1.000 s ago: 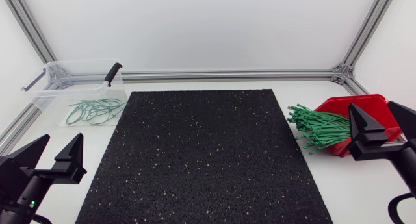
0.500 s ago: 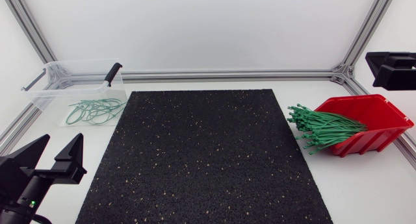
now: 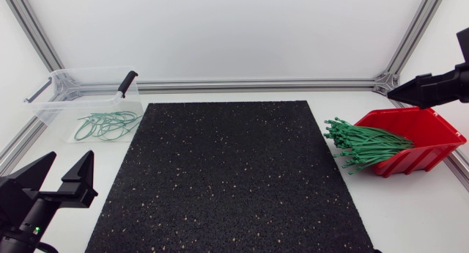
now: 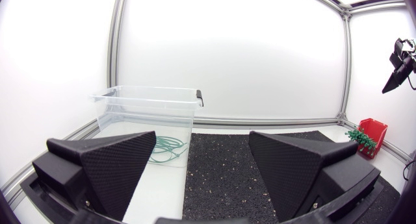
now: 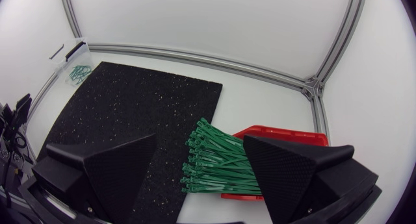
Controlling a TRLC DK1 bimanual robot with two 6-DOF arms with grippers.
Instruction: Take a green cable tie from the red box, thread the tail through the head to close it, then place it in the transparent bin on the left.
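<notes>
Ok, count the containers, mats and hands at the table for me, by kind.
Containers: 2 (clear bin, red box)
Mat: 1
Hands: 2 (left hand, right hand)
Total: 5

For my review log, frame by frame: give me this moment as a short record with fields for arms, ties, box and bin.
left arm: near left of the table, jaws open, empty
right arm: raised high near the red box, jaws open, empty
green cable ties: bundle in box, ends poking out toward black mat
transparent bin: far left, holds looped ties
stage: no tie picked yet
</notes>
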